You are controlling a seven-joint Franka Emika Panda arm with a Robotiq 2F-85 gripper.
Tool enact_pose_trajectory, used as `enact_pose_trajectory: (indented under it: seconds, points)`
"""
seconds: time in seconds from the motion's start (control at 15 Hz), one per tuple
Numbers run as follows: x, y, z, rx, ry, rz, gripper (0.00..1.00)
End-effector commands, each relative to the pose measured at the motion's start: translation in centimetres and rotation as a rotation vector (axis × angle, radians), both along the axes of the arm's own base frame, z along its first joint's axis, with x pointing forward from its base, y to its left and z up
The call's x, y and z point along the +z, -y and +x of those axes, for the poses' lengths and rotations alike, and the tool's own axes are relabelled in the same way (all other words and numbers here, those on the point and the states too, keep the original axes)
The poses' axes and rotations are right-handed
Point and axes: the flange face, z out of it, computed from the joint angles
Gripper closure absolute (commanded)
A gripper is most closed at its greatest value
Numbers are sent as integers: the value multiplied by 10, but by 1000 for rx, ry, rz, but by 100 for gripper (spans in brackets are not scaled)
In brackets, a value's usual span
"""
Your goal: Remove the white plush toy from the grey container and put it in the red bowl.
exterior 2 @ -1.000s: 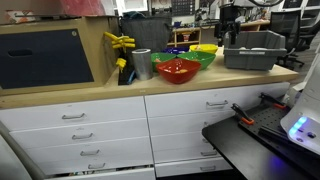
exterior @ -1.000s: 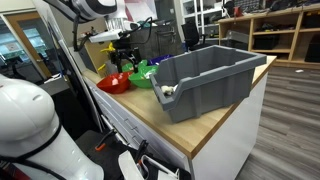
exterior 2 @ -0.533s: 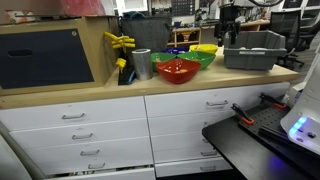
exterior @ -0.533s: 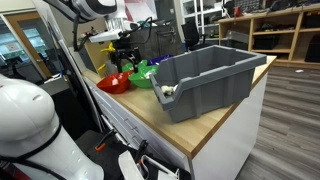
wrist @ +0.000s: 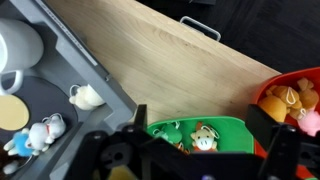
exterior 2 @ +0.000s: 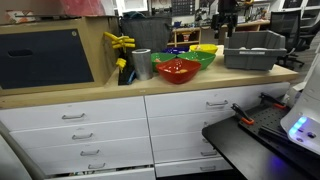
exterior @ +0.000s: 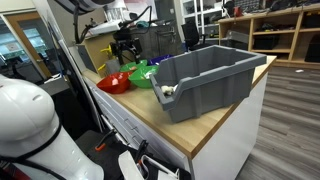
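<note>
The claw [wrist: 195, 165] hangs in the air with its fingers spread wide and nothing between them. In the wrist view the two dark fingers stand near the bottom corners with an empty gap across the middle.

Directly beneath the claw is the green bowl [wrist: 235, 128], which has a small brownish toy [wrist: 204, 136] in it. Just past that, to one side of the claw, sits the red bowl [wrist: 268, 103], with a few soft toys already inside. On the opposite side and a little further out is the grey container [wrist: 90, 65]. The white plush toy [wrist: 40, 135] lies on its floor, well below the claw and among other items. A plain white lump [wrist: 87, 97] rests near the toy, close to the wall.

The plush toy looks light and soft, so I judge it will squash under the fingers rather than slip. A pinch across the middle of its body should hold better than one on an ear or a limb. Its neighbours lie close, so the fingers will need room on both sides.
</note>
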Motion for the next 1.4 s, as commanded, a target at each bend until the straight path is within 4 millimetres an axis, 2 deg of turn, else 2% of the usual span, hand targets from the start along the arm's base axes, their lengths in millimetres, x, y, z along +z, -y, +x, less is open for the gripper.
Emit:
enact_pose_trajectory:
  seconds: [0.0, 0.2, 0.47, 0.6, 1.0, 1.33]
  points:
    - [27, 7, 8, -18, 18, 6, 0]
    - [51, 20, 15, -46, 30, -4, 0]
    - [76, 59, 23, -104, 50, -22, 0]
    - [79, 81, 25, -130, 57, -22, 0]
    - [66, 132, 33, -207, 38, -60, 0]
    - [48, 170, 51, -243, 22, -91, 0]
